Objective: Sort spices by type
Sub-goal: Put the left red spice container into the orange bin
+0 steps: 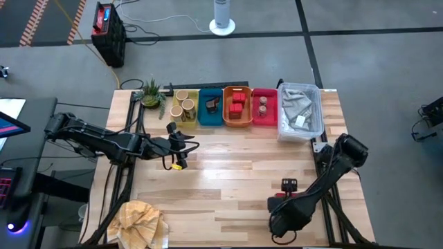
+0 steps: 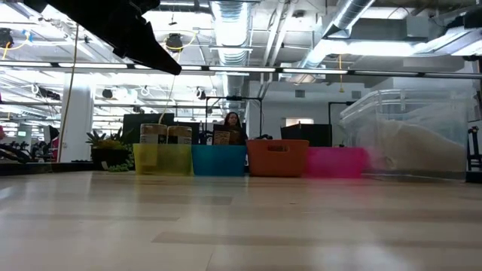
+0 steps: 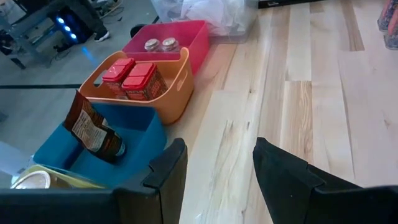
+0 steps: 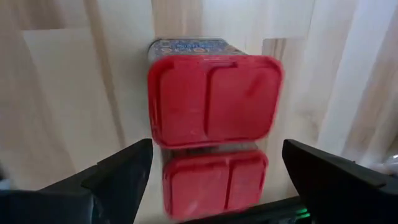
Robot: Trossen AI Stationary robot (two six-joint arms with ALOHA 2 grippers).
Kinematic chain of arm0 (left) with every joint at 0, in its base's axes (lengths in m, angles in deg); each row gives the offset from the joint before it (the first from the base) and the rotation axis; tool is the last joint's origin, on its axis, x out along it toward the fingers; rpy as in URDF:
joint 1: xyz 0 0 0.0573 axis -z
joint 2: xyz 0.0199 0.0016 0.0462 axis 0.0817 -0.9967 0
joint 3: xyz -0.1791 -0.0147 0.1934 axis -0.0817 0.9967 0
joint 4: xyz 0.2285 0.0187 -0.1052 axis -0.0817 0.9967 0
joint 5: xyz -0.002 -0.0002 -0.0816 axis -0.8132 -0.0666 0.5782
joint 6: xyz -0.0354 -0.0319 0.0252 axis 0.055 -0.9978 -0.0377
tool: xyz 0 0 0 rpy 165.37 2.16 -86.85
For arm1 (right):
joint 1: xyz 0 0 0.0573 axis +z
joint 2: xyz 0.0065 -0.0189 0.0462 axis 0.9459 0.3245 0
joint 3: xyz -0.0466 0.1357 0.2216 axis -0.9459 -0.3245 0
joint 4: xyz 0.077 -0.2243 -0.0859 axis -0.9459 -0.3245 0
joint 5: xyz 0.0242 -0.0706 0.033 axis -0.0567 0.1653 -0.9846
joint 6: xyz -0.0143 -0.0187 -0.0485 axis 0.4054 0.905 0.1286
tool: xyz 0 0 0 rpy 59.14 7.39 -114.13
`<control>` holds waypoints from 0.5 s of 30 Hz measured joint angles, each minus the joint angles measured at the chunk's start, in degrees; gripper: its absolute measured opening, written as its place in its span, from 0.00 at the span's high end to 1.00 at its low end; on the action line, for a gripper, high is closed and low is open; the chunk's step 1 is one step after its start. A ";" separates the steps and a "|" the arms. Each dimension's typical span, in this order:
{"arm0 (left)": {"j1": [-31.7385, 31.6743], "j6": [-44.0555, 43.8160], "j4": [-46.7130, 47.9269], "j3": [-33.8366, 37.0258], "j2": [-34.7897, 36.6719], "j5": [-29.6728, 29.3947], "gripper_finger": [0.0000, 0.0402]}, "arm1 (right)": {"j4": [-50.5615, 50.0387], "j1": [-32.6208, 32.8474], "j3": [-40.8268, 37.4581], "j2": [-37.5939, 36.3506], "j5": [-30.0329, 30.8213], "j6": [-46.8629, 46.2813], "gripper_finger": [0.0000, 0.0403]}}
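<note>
right gripper (image 4: 211, 171) low over the near right part of the table (image 1: 228, 166), fingers spread wide apart, nothing between them yet. seen through its wrist camera, a red boxy pack (image 4: 214, 102) stands upright on the wood straight ahead of the open fingers, lid facing the camera, centred in the gap. a second red lid shape sits just below it in that view; cannot tell if it is another pack or a reflection. the pack's lid is wider than it is deep, its long side running across the finger gap, so the fingers would close on its short ends. a judgement: a straight advance and a squeeze is all the next move needs. from overhead this pack is partly hidden under the arm.

left gripper (image 1: 178, 146) waits over the table's left middle, near the trays, fingers parted and empty.

far edge, left to right: yellow tray (image 1: 182, 114) with pale round tubs (image 1: 181, 102), blue tray (image 1: 210, 111) with the dark-tan packet (image 3: 90, 130), orange tray (image 1: 237, 107) with two red packs (image 3: 134, 78), red tray (image 1: 264, 108) with tiny jars (image 3: 160, 44), then a clear bin (image 1: 300, 111).

right arm is plainly nearer the loose pack; its home by type looks to be the orange tray, well away toward the far side.
</note>
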 joint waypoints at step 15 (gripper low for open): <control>0.00 -0.65 1.12 -1.33 0.00 2.54 0.57 | 5.12 -12.57 0.98 3.42 4.68 1.79 0.02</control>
